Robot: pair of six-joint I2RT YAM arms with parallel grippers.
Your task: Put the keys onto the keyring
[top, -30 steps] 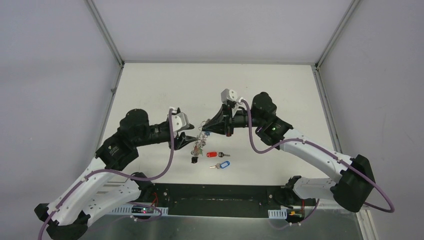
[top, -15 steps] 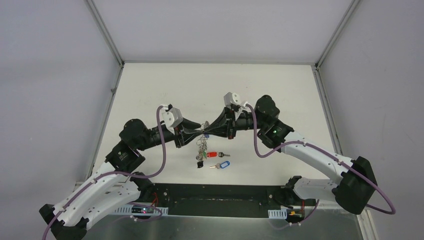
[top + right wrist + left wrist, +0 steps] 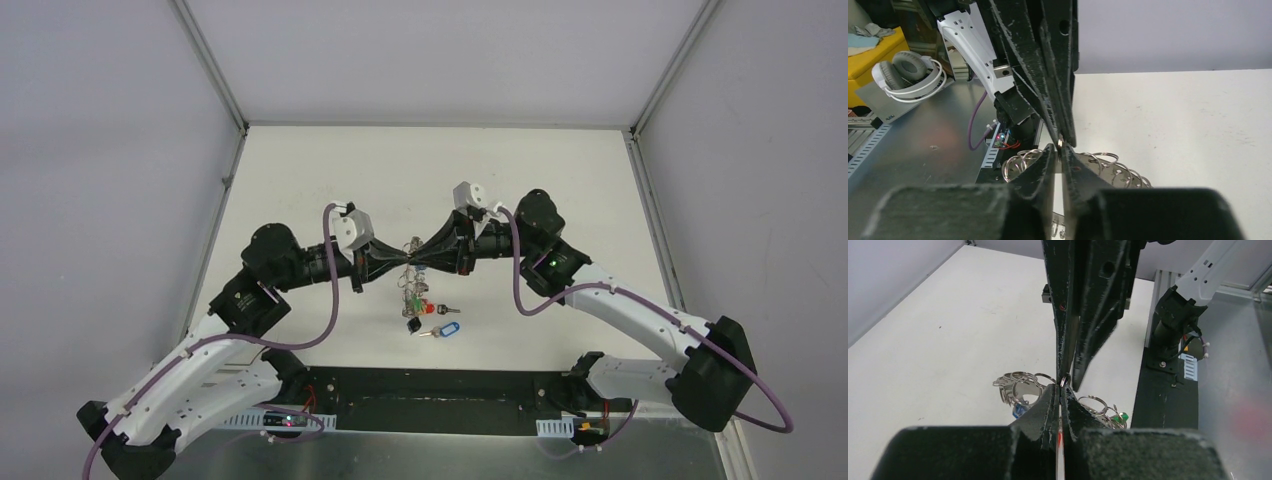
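Above the table [image 3: 330, 170], left gripper [image 3: 398, 254] and right gripper [image 3: 424, 253] meet tip to tip, the left clenched on the top edge of the keyring [image 3: 409, 287] and the right opening to let go, apparently to hand it over, while the red-tagged key [image 3: 429, 308] and blue-tagged key [image 3: 447, 328] lie loose just below it, unattached.

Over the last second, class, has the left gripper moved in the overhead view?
Yes. Against the blue-tagged key, the left gripper has moved right and upward in frame, meeting the right gripper at the keyring.
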